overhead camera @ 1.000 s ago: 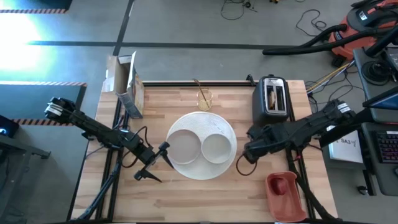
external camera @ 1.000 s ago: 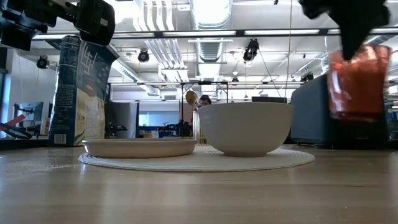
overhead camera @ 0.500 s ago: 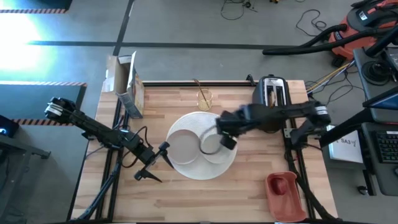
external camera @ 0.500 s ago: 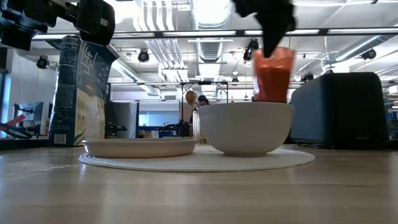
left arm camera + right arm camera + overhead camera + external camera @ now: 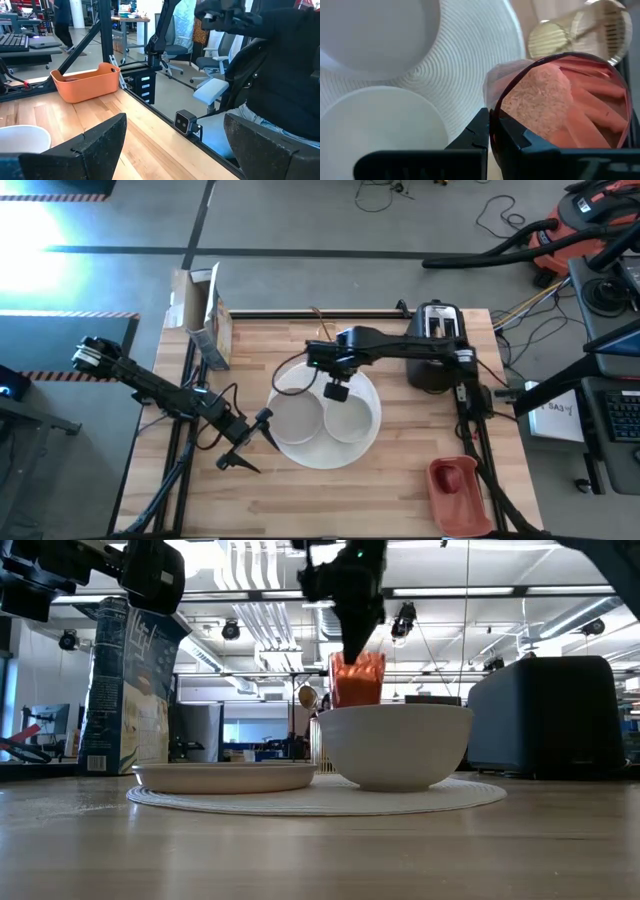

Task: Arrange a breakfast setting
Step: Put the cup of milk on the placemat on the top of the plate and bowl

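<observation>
- High view: Breakfast things are gathered mid-table. The plate [image 5: 318, 448] is seen at the centre, with the bowl [image 5: 349, 417] on its 3 o'clock half and a shallow dish [image 5: 295, 416] on its 9 o'clock half. The right gripper [image 5: 333, 380] hangs over the plate's 12 o'clock edge. The glass [image 5: 330, 337] with the spoon stands just beyond, at 12 o'clock; the toaster [image 5: 438, 340] is at 2 o'clock, the carton [image 5: 205, 320] at 10 o'clock. The left gripper [image 5: 243, 446] waits at 8 o'clock, just beside the plate.
- Low view: The red cup [image 5: 357, 679] is held above and behind the bowl [image 5: 395, 745]. If it is lowered too steeply, the bowl's rim could be struck.
- Left wrist view: The left fingers [image 5: 95, 142] are spread apart with nothing between them; an orange bin [image 5: 87, 81] lies beyond.
- Right wrist view: The right fingers [image 5: 480, 131] are clamped on the cup's [image 5: 560, 105] rim, and pale grains are seen inside. Since only the rim is pinched, the cup could twist or slip, and the grains would be spilled onto the plate [image 5: 470, 70]. The glass [image 5: 580, 32] is near and could be knocked if the cup is carried farther toward 12 o'clock.
</observation>
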`<state>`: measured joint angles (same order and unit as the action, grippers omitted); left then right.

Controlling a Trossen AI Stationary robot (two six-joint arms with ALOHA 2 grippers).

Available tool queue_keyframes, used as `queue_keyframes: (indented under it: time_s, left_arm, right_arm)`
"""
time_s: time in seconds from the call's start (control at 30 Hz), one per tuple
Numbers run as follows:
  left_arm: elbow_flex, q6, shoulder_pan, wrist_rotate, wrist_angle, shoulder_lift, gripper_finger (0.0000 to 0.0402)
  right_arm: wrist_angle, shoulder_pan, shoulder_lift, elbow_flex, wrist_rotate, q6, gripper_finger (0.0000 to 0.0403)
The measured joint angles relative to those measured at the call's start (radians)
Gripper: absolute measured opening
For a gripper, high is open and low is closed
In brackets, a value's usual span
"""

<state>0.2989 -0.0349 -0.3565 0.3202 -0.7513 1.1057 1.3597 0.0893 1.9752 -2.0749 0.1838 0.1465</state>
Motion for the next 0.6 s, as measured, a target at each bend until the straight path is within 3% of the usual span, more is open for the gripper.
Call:
queue_keyframes:
  time_s: [0.23, 0.6]
  left_arm:
    - [0.000, 0.000, 0.000, 0.000, 0.007, 0.000, 0.0317]
    - [0.000, 0.000, 0.000, 0.000, 0.006, 0.000, 0.0317]
  right_arm:
    - [0.004, -0.001, 0.117, -0.063, -0.009, -0.091, 0.0009]
    - [-0.019, -0.007, 0.189, -0.073, -0.010, -0.141, 0.0009]
